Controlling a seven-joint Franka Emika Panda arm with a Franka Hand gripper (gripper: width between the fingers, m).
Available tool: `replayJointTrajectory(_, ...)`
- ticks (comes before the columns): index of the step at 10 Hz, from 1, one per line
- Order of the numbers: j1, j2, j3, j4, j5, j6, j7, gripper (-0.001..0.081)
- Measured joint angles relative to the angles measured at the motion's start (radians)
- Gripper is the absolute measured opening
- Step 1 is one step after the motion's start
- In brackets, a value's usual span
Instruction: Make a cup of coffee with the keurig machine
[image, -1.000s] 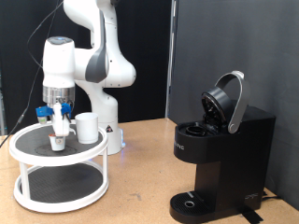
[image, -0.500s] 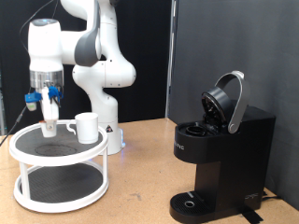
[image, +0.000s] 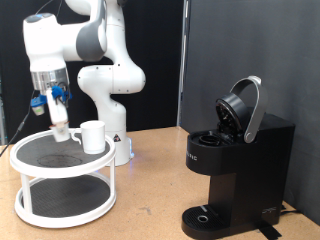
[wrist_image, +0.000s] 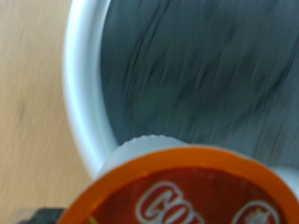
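Observation:
My gripper (image: 60, 129) hangs above the left part of the white stand's top shelf, tilted, and is shut on a small white coffee pod (image: 61, 131). The wrist view shows the pod's orange top (wrist_image: 187, 194) very close, over the stand's white rim (wrist_image: 79, 84). The white cup (image: 93, 136) stands on the top shelf just to the exterior view's right of the gripper. The black keurig machine (image: 235, 170) stands at the exterior view's right with its lid (image: 243, 108) raised open and nothing on its round drip base (image: 205, 217).
The round white two-tier stand (image: 40, 168) sits on the wooden table at the exterior view's left. The robot's white base (image: 118, 140) stands behind it. Bare tabletop (image: 150, 195) lies between the stand and the machine.
The gripper has lifted the pod up off the stand's top shelf and tilted. The cup and the machine have not moved.

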Motion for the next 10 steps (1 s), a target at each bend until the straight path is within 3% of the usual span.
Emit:
replayJointTrajectory(2,0.047,-0.012,0.003,0.041,0.127,-0.075,-0.019,0.0372)
replayJointTrajectory(4,0.058,-0.031,0.042,0.043,0.153,-0.076,0.063,0.0372)
replayJointTrajectory(5,0.058,-0.031,0.038,0.041,0.152,-0.076,0.049,0.0372)
replayJointTrajectory(7,0.066,-0.026,0.015,0.072,0.251,-0.192,0.027,0.0372)
replayJointTrajectory(10,0.117,-0.014,-0.003,0.166,0.454,-0.379,0.010,0.0372)
